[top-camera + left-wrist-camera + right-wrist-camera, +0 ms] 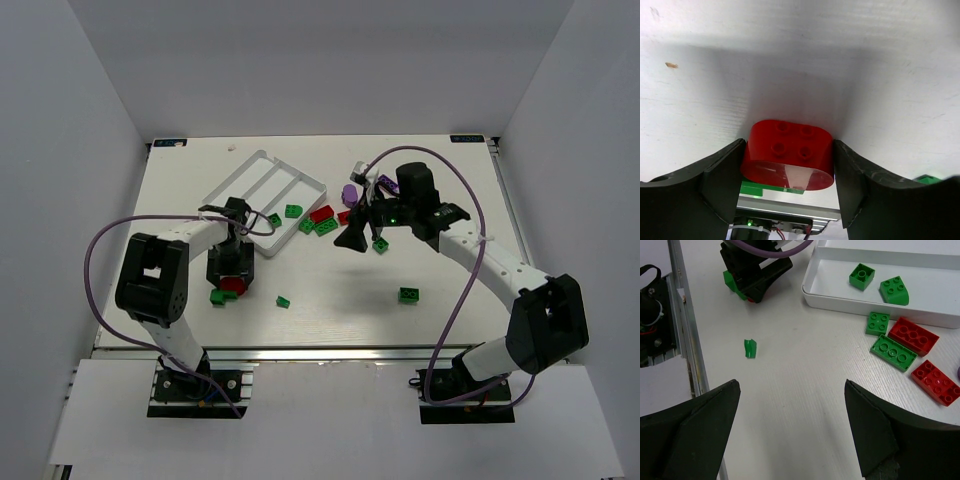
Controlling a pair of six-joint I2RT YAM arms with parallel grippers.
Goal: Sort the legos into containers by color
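Note:
A red rounded lego (787,152) rests on the table between my left gripper's fingers (720,180), which touch both its sides. From above, the left gripper (231,272) points down over this red lego (232,286), just in front of the white three-compartment tray (300,178). Two green legos (861,277) lie in the tray's nearest compartment (840,299). My right gripper (792,425) hangs open over bare table, nothing between its fingers. Red (321,213) and green (326,227) legos lie between tray and right gripper (365,235); purple ones (350,193) lie behind it.
Loose green legos lie at the left gripper's near side (217,297), at centre front (283,301), under the right arm (381,246) and further front right (408,295). A metal rail (300,352) runs along the table's near edge. White walls enclose the table.

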